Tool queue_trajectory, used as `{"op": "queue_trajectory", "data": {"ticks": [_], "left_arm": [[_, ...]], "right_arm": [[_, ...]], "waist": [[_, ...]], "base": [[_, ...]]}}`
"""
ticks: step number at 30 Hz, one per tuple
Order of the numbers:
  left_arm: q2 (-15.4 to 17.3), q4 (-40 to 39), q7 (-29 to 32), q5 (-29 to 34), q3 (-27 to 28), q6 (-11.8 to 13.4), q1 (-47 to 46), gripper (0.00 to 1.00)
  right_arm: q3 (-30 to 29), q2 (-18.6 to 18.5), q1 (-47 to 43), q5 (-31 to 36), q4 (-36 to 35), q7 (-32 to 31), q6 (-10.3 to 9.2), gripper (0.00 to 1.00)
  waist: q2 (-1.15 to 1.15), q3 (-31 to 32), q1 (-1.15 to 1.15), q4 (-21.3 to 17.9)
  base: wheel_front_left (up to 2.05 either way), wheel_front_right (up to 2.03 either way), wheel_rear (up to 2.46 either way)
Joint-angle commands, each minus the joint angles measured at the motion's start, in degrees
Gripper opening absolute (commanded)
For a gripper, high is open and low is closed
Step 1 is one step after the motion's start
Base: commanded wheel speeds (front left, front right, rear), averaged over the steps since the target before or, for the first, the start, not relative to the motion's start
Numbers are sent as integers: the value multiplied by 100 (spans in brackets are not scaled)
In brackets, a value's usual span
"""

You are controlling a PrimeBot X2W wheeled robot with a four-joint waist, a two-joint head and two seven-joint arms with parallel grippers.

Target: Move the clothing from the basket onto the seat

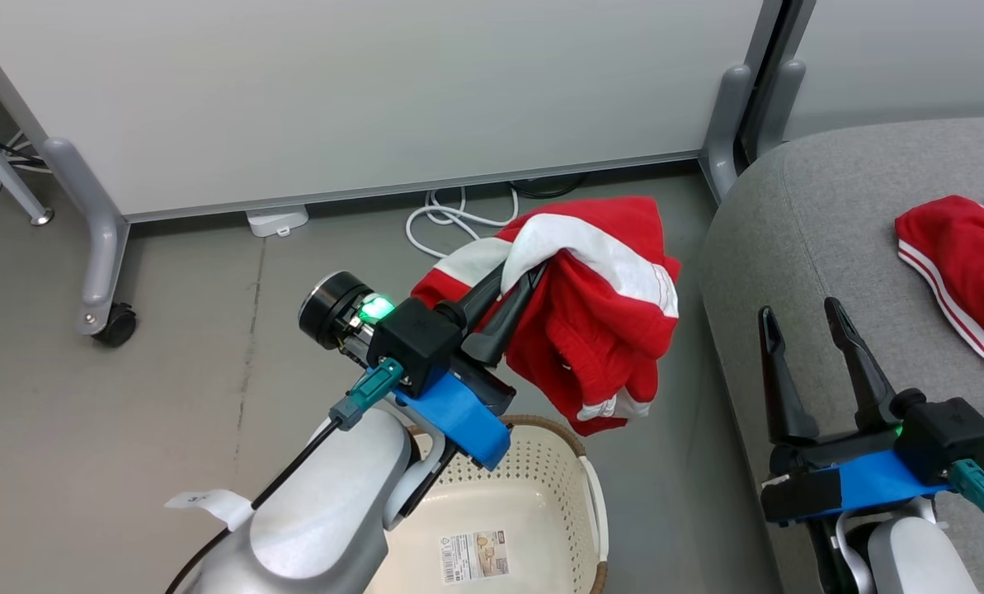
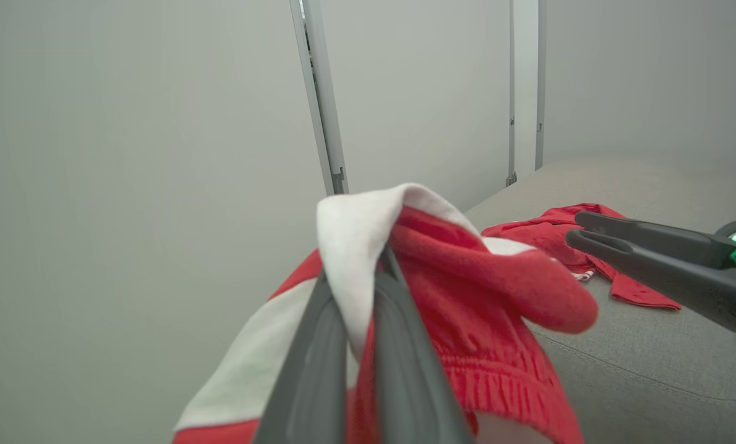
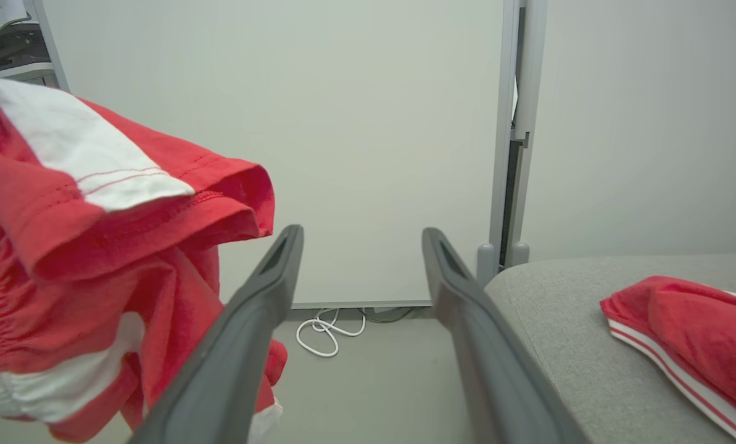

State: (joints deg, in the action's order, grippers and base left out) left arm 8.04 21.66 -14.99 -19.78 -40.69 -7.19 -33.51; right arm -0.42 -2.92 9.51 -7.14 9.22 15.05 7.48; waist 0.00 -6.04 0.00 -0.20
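Clothing (image 1: 599,322) soft knit cloth; basket (image 1: 541,462) matt perforated plastic; seat (image 1: 821,214) woven fabric.

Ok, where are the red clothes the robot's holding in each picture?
Head view: the held garment hangs mid-picture, just up from the basket.
Left wrist view: the held garment is bottom middle, pinched in the left gripper.
Right wrist view: the held garment is at the far left.
Shared landmark: the grey sofa at the right of all three, the other red garment lying on it.
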Motion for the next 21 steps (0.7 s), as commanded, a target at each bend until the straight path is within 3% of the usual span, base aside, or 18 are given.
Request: {"op": "queue_trajectory", "data": {"ticks": [1,12,21], "left_arm": [[11,28,-29,-31,-11,-29,5,0],[42,155,-29,10,-94,-26,-187,0],[-71,137,-29,70,-121,-28,-370,0]], "right_arm": [[27,4,-44,-65,-14,20,3,100],[1129,1,-116,-191,-201,20,3,100],[2047,-2,185,-538,216,20,3,100]], "waist": [[0,9,0,-11],[0,-2,0,-60],[0,-111,0,38]], "base": [[0,0,0],[0,0,0],[0,0,0]]}}
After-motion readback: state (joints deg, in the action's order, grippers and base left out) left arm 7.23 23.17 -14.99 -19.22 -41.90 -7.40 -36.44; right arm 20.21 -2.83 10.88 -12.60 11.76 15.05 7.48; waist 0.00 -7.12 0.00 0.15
